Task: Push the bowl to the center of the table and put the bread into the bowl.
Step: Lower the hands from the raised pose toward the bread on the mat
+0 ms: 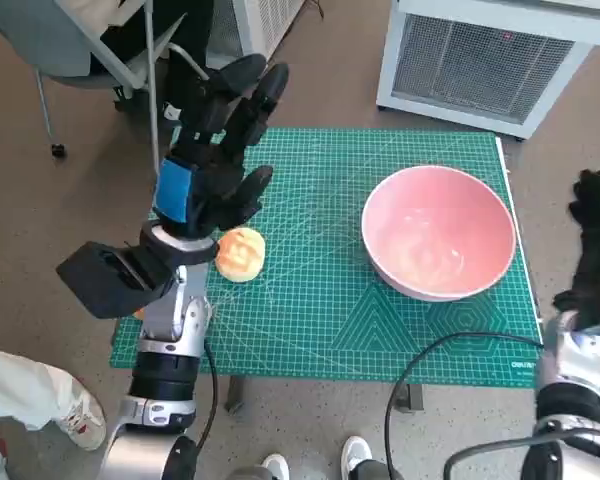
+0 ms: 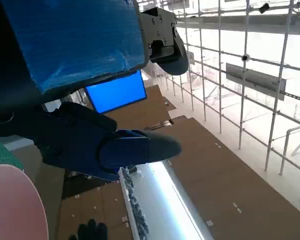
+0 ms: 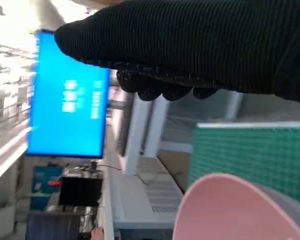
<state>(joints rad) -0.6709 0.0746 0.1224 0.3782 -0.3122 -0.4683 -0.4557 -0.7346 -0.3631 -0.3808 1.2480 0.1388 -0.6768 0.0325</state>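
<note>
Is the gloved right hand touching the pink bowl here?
Apart. The head view shows the right hand in its black knitted glove off the table's right edge, with green mat visible between it and the round pink bowl.

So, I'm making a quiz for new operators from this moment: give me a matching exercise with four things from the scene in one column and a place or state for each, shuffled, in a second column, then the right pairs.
Things:
1. bowl
2. bread
3. left hand
4. right hand

Places or states:
A. just beyond the mat's right edge, holding nothing
B. lying on the mat's left part, outside the bowl
C. raised above the mat's left side, fingers spread
D. pink, empty, on the mat's right part

Pairs: 1-D, 2-B, 3-C, 4-A
</note>
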